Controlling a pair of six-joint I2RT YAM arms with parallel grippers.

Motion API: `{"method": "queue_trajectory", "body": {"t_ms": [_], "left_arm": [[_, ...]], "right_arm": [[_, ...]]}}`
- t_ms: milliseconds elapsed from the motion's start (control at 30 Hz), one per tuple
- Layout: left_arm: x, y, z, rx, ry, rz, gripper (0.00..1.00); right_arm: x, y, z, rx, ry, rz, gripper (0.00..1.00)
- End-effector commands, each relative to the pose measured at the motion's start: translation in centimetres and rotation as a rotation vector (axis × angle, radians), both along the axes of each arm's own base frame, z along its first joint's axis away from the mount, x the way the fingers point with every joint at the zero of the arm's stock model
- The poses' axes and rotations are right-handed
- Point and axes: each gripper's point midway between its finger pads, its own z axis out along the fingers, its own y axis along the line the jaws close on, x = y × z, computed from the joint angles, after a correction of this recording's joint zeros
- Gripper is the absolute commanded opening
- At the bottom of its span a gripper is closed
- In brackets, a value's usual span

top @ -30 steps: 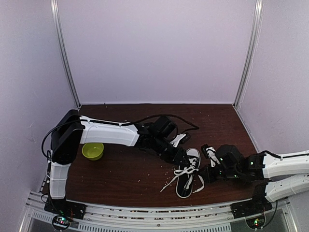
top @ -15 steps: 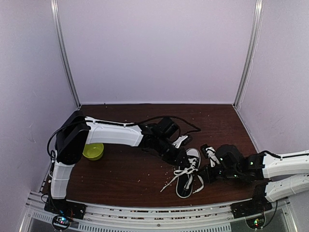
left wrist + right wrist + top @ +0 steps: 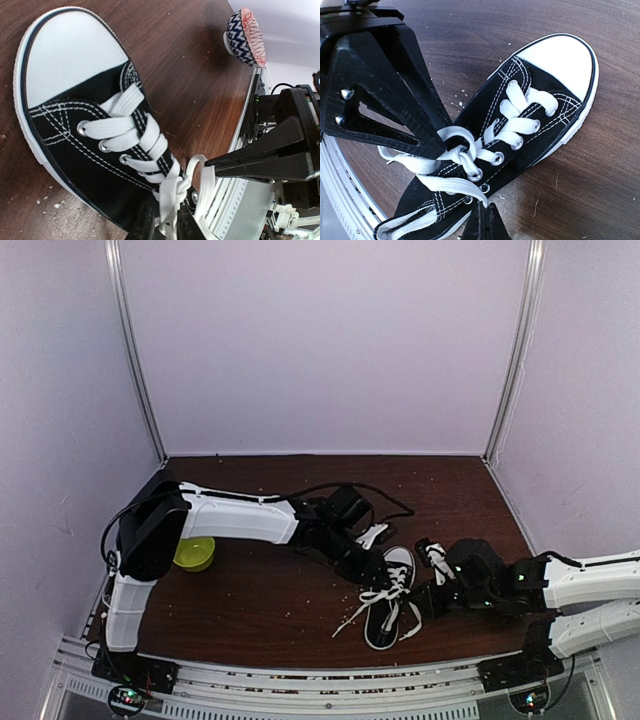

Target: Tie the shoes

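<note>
The black canvas sneaker (image 3: 390, 598) with white toe cap lies on the dark wood table, toe pointing away from the arms. It also shows in the left wrist view (image 3: 95, 125) and the right wrist view (image 3: 530, 115). Its white laces are crossed in a loose knot (image 3: 463, 156) over the tongue. My left gripper (image 3: 377, 576) is shut on a lace strand (image 3: 172, 200) beside the knot. My right gripper (image 3: 424, 600) is shut on the other lace (image 3: 455, 185), right of the shoe. The lace ends trail toward the table's front edge.
A green bowl (image 3: 192, 553) sits at the left beside the left arm. A blue-and-white patterned bowl (image 3: 243, 37) stands right of the shoe. The metal rail (image 3: 320, 680) runs along the front edge. Crumbs dot the table.
The left arm's upper part has shifted slightly right. Both grippers stay at the shoe's laces, and the shoe has not moved.
</note>
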Motion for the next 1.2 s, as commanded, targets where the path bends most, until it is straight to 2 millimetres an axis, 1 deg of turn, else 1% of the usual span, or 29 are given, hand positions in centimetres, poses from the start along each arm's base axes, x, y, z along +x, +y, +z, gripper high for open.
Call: {"method": "queue_trajectory", "body": {"t_ms": [0,67,133,267,300,400,533,733,1000,1167], "left_arm": [[0.2,-0.6,-0.4,0.001,-0.006,0.002,0.19],[0.3,-0.6,-0.5,0.002,-0.005,0.003,0.19],[0.3,-0.7,-0.3,-0.004,-0.007,0.002,0.16],[0.5,-0.8,0.3,-0.023,-0.020,0.010,0.01],[0.5,-0.9,0.7,-0.036,-0.026,0.013,0.00],[0.8,-0.9,1.6,-0.059,-0.052,0.026,0.00],[1.0,-0.9,2.6,-0.088,-0.070,0.037,0.00],[1.0,-0.7,3.4,-0.122,-0.082,0.054,0.00],[0.8,-0.8,4.2,-0.162,-0.087,0.046,0.00],[0.4,-0.8,4.5,-0.186,-0.087,0.029,0.00]], "right_arm": [[0.6,0.8,1.3,0.029,-0.021,0.006,0.00],[0.6,0.9,1.3,0.030,-0.022,0.008,0.00],[0.5,0.9,1.4,0.031,-0.019,0.012,0.00],[0.7,1.3,2.0,0.043,-0.027,0.018,0.00],[0.7,1.4,2.2,0.048,-0.030,0.018,0.00],[1.2,1.7,2.7,0.054,-0.042,0.006,0.00],[1.7,2.2,2.6,0.050,-0.039,0.004,0.00],[1.9,2.9,1.7,0.024,-0.018,0.015,0.00],[2.5,2.8,0.1,-0.028,0.002,-0.016,0.00],[2.8,3.0,-0.2,-0.039,0.006,-0.022,0.00]]}}
